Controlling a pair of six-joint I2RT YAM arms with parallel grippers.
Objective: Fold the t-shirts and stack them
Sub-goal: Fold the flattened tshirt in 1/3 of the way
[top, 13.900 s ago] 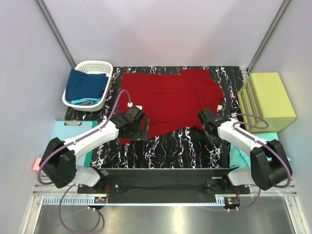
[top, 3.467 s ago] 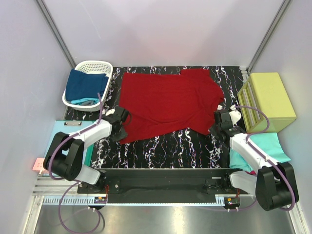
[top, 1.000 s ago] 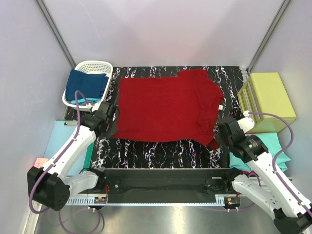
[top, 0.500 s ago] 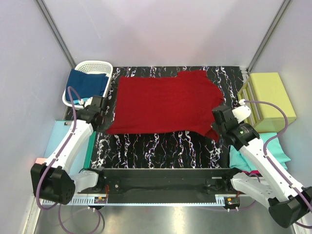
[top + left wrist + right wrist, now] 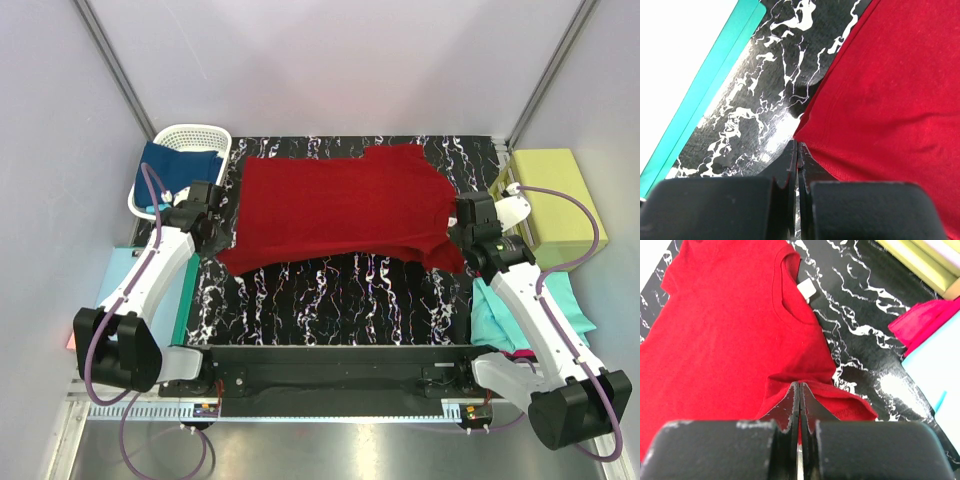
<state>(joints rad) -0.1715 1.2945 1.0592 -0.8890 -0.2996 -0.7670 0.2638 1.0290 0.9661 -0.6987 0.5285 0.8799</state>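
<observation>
A dark red t-shirt [image 5: 340,205] lies spread on the black marbled table [image 5: 330,300], its near edge raised off the surface with a shadow under it. My left gripper [image 5: 212,232] is shut on the shirt's near left hem corner [image 5: 812,130]. My right gripper [image 5: 458,240] is shut on the near right part, pinching a fold [image 5: 840,400] below the collar [image 5: 790,295]. A navy blue t-shirt [image 5: 170,165] fills the white basket [image 5: 195,135]. A teal t-shirt [image 5: 545,300] lies at the right, and a magenta t-shirt [image 5: 922,320] peeks from under it.
A yellow-green box [image 5: 560,190] stands at the right edge behind the right arm. A pale-blue sheet with a teal border [image 5: 125,280] lies left of the table under the left arm. Grey walls close the back and sides.
Both grippers have moved away from the near edge and slightly outward, carrying the red shirt's near edge up and back. The hem now hangs above the table.
</observation>
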